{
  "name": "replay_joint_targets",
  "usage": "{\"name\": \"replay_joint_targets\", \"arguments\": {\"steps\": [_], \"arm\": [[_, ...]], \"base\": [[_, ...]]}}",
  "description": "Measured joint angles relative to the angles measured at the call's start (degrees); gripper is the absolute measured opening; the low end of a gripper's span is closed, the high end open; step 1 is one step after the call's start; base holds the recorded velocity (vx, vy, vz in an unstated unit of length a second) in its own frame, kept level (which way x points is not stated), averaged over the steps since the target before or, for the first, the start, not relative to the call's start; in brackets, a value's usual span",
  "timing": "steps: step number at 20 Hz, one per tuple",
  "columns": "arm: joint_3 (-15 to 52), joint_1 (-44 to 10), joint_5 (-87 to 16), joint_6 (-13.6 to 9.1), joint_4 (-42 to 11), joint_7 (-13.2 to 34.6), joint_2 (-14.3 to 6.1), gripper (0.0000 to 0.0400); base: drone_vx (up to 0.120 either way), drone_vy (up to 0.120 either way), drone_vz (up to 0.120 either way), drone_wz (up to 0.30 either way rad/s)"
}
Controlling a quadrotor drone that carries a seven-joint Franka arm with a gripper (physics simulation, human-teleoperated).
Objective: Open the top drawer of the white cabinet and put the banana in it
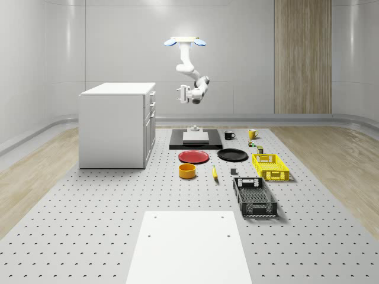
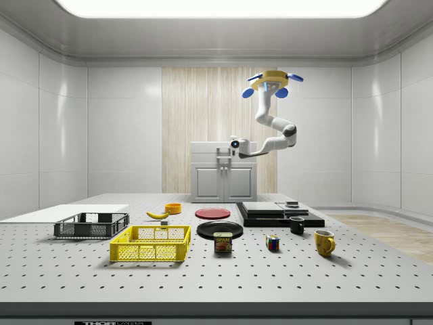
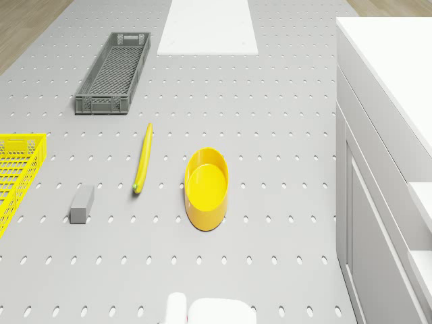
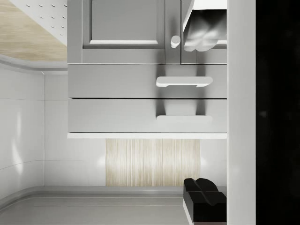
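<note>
The banana (image 3: 142,157) lies flat on the perforated table (image 3: 270,223), just beside the yellow bowl (image 3: 206,188) and well apart from the white cabinet (image 1: 117,124), whose top drawer (image 4: 147,116) sits shut. The drone (image 1: 185,41) hovers high above the table beside the cabinet's front. Its arm (image 1: 188,67) hangs down, bends at the elbow and levels the gripper (image 1: 183,94) toward the drawers without touching them; whether the fingers are spread or closed cannot be told.
</note>
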Motion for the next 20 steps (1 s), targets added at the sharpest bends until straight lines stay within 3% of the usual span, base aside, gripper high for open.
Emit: {"name": "replay_joint_targets", "arguments": {"steps": [10,20], "arm": [[6.1,3.2,7.2,7.1,-2.2,-2.6,2.3,0.04],[12.2,6.8,15.7,13.2,-2.4,-6.4,6.7,0.04]], "base": [[0.0,0.0,0.0,0.0],[0.0,0.0,0.0,0.0]]}}
